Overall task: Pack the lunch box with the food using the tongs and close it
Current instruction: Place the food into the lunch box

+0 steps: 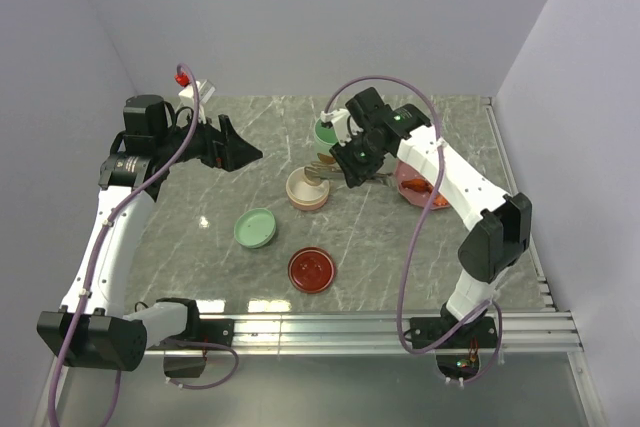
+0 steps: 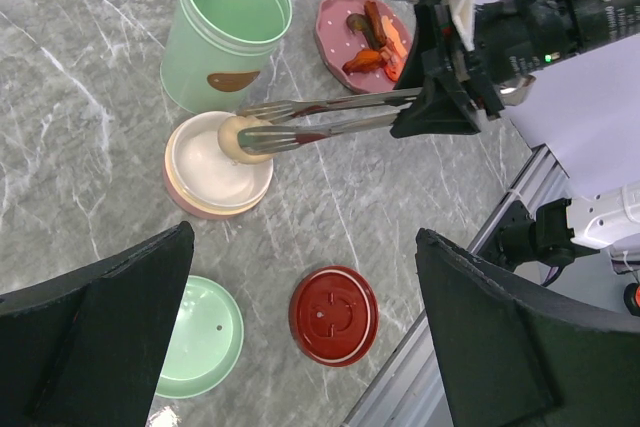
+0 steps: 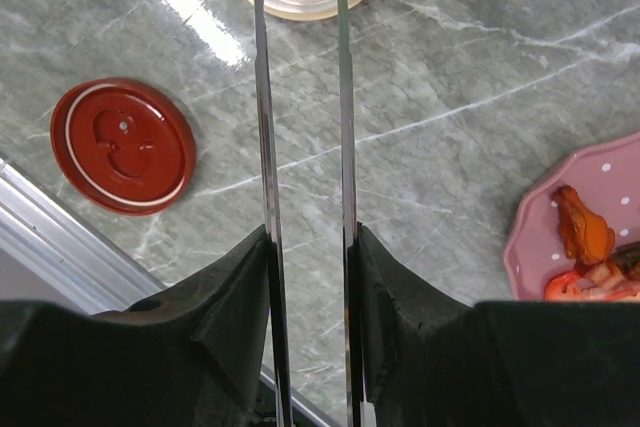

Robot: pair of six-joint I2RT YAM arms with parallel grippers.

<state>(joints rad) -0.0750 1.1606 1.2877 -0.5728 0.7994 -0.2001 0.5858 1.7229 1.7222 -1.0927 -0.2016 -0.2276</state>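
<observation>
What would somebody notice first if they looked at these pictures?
Probably the silver tongs in the middle of the table, clamped in the right gripper and pinching a round beige bite over the edge of the cream bowl. Next, the bright red lid lying flat near the front, and the pink plate of reddish-orange food on the right.

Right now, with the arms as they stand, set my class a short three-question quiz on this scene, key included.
1. True or false: the left gripper is shut on the tongs.
2. The tongs pinch a beige piece over: A cream bowl; B pink plate; C green canister.
3. What colours are the two lids lying on the table?
Key: 1 false, the right gripper holds them; 2 A; 3 red lid and green lid.
</observation>
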